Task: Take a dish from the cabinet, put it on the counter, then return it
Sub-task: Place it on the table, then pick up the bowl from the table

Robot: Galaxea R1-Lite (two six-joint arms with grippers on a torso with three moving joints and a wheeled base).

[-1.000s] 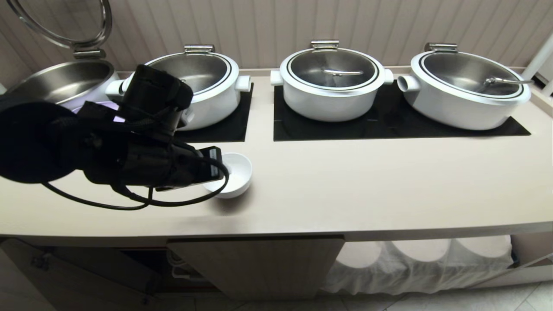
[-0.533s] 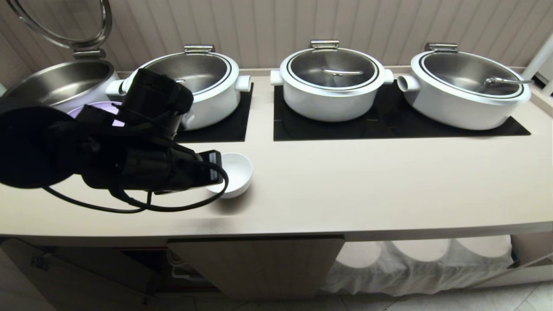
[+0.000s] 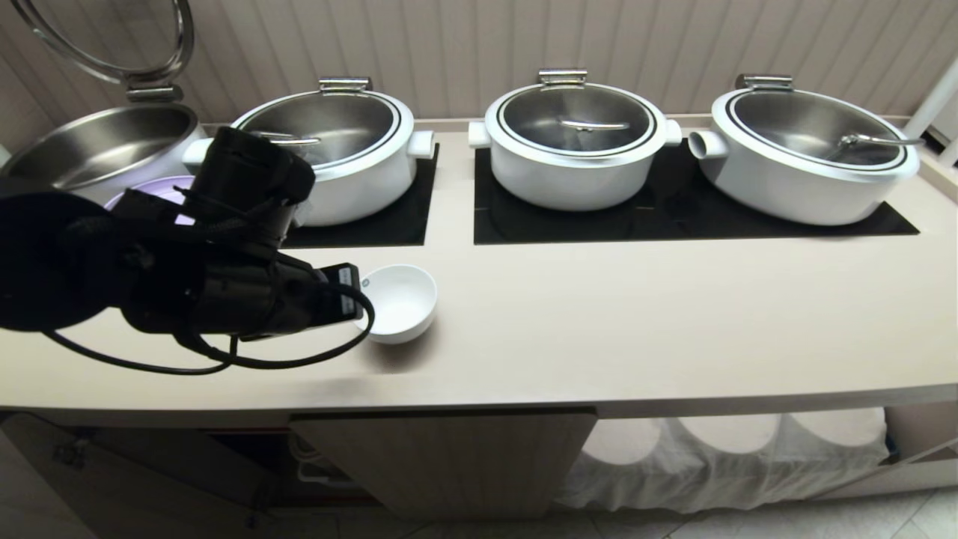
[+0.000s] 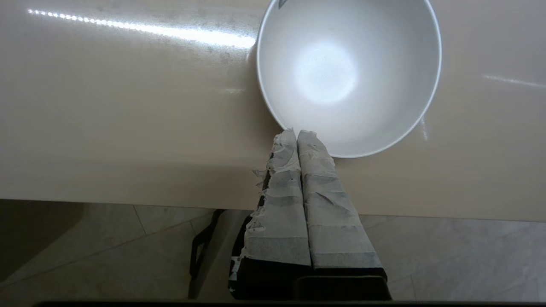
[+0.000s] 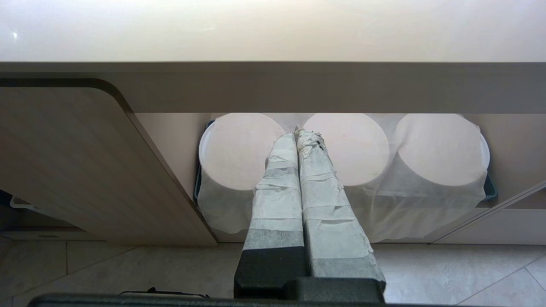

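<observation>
Dish: I see a small round white bowl (image 3: 401, 302), deep-sided and glossy, upright and empty, with a small dark mark at its rim.
Dish place: it sits on the counter (image 3: 636, 329) near the front edge, in front of the gap between the two black inset panels.
Counter: long, smooth, beige, with the two black rectangular panels set in toward the back.
Cabinet: below the counter I make out a beige ribbed door (image 3: 449, 464); left of it a dark opening with a thin red line.
</observation>
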